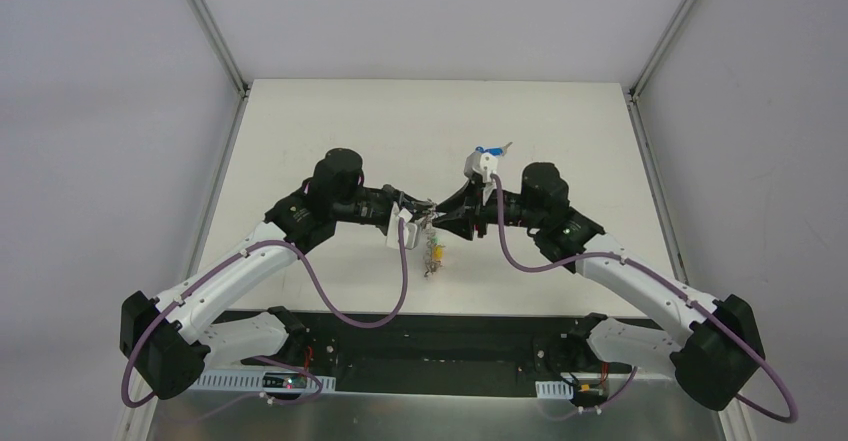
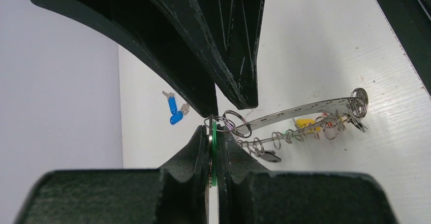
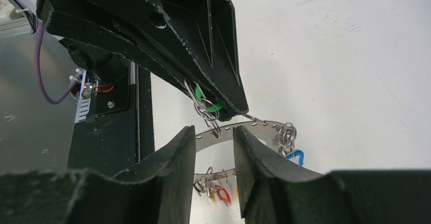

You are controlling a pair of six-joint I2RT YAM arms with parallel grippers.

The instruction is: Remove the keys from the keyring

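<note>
The keyring (image 2: 300,113) is a thin perforated grey metal hoop hanging in the air between my two grippers, with small split rings along it. My left gripper (image 2: 214,127) is shut on a green-headed key (image 2: 214,153) linked to the hoop by a split ring. A yellow key (image 2: 307,124) hangs from the hoop's far side. My right gripper (image 3: 214,132) faces the left one, its fingers apart, with the keyring (image 3: 254,125) crossing just beyond the gap. Red (image 3: 224,195) and blue (image 3: 295,156) keys dangle below. From above, the bunch (image 1: 434,246) hangs under both grippers.
Two loose blue-headed keys lie on the white table (image 1: 330,131) behind the right gripper, also seen as the blue keys (image 2: 174,111) in the left wrist view. A black rail (image 1: 420,346) runs along the near edge between the arm bases.
</note>
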